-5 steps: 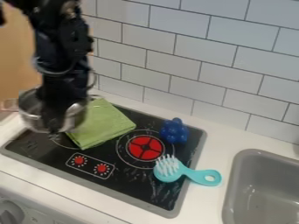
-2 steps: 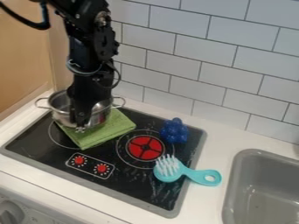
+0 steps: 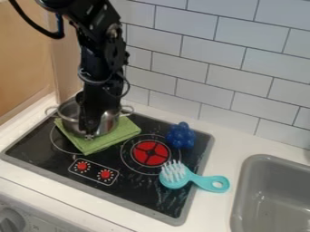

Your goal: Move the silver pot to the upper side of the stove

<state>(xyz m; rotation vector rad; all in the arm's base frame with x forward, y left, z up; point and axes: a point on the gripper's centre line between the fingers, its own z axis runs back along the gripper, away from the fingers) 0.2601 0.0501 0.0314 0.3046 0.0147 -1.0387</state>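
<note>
We see silver pot (image 3: 109, 123), green cloth (image 3: 91, 144) upper left; blue toy (image 3: 181, 135) centre right; turquoise brush (image 3: 211, 182) lower right.

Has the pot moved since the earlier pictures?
Yes. The pot has shifted rightward across the view, judged against the red burner: it now sits nearer to that burner than it did.

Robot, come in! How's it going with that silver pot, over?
Gripper at silver pot's near side, hold unclear. Pot above green cloth, toward stove's upper left. Blue toy, turquoise brush off to the right, over.
</note>
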